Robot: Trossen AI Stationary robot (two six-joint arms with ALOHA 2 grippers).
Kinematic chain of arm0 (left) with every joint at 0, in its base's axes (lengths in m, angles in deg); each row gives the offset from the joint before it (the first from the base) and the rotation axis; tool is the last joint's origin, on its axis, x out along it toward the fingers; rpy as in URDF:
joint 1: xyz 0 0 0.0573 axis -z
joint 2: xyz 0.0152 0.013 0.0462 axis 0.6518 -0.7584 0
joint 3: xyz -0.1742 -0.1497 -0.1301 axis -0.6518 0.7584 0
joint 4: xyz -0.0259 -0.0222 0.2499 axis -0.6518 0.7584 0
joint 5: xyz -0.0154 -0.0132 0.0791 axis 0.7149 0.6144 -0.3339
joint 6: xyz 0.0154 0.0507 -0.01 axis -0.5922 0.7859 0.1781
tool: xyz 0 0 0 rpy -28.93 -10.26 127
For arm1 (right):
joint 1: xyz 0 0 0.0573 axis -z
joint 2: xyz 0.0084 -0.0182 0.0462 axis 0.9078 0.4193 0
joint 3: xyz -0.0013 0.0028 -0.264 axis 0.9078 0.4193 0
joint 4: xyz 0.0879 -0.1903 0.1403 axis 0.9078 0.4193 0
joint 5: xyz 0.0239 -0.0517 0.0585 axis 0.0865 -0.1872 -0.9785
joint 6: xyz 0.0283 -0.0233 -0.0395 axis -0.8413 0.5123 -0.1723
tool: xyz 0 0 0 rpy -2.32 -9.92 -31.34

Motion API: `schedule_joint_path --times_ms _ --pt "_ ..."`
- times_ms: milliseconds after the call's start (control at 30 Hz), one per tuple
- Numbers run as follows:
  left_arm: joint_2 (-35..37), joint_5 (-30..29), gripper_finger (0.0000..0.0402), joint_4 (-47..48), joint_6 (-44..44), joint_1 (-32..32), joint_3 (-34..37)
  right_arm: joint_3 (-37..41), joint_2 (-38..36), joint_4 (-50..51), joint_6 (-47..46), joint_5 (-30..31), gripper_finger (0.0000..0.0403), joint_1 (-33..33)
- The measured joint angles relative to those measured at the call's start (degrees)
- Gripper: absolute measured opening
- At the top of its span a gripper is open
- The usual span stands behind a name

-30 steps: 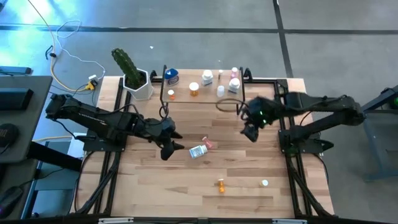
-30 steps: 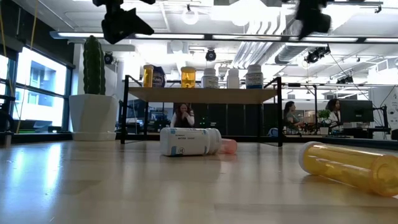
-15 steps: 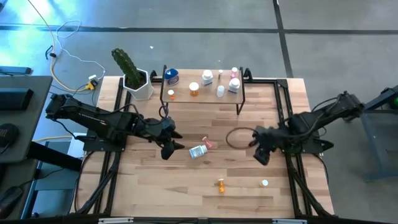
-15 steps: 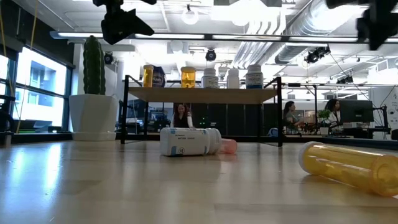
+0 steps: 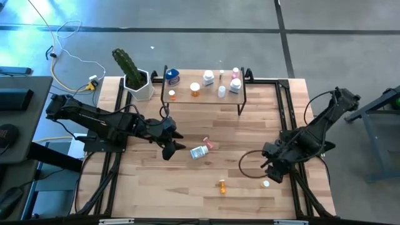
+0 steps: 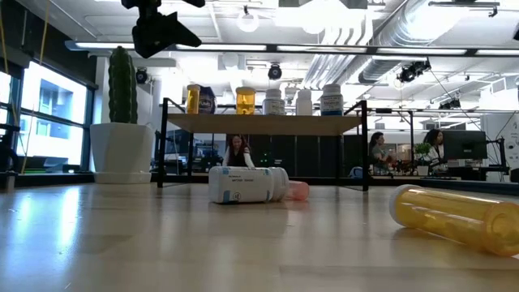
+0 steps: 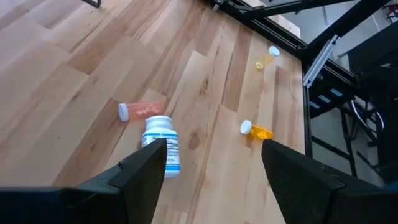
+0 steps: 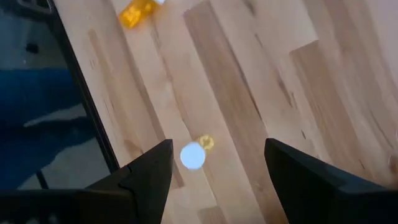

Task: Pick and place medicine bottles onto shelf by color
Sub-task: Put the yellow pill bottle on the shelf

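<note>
Four medicine bottles lie on their sides on the table: a white bottle (image 5: 199, 152), a pink one (image 5: 209, 145) beside it, an orange one (image 5: 222, 185), and a small yellow vial with a white cap (image 5: 266, 184). Several more stand on the shelf (image 5: 209, 94) at the far edge. My left gripper (image 5: 172, 149) hangs open above the table, just left of the white bottle (image 7: 160, 146). My right gripper (image 5: 272, 174) is open above the yellow vial (image 8: 194, 154), pointing steeply down, and touches nothing.
A green cactus in a white pot (image 5: 132, 72) stands left of the shelf. Black frame rails (image 5: 294, 125) run along both sides of the table. Bare wood lies between the shelf and the fallen bottles. In the low view, people sit in the room beyond the table.
My right gripper has swung from beside the shelf's right end toward the table's near right corner, sinking and tipping further down, and now hangs over the yellow vial. It has stayed open. No bottle has moved.
</note>
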Motion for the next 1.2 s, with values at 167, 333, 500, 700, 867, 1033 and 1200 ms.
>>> schedule_joint_path --times_ms 167,333,500,700,867,1033,1200 --pt "0.0 -0.4 0.0254 0.0 0.0 0.0 0.0 0.0 3.0 -0.2 1.5 -0.8 0.0243 -4.6" --pt "0.0 -0.4 0.0254 0.0 0.0 0.0 0.0 0.0 7.8 -2.6 3.8 -1.0 0.0243 -9.0" --pt "0.0 -0.5 0.0254 0.0 0.0 0.0 0.0 0.0 12.1 -3.9 5.2 -1.2 0.0243 -11.4" --pt "0.0 -0.5 0.0254 0.0 0.0 0.0 0.0 0.0 16.6 -5.8 6.1 -0.2 0.0243 -11.8" --pt "0.0 -0.5 0.0254 0.0 0.0 0.0 0.0 -0.1 20.3 -7.5 6.1 0.7 0.0243 -11.8" --pt "0.0 -0.5 0.0254 0.0 0.0 0.0 0.0 -0.1 23.4 -8.5 6.1 0.9 0.0243 -11.8" --pt "0.0 -0.5 0.0254 0.0 0.0 0.0 0.0 -0.1 26.1 -8.8 6.1 0.9 0.0243 -11.8"
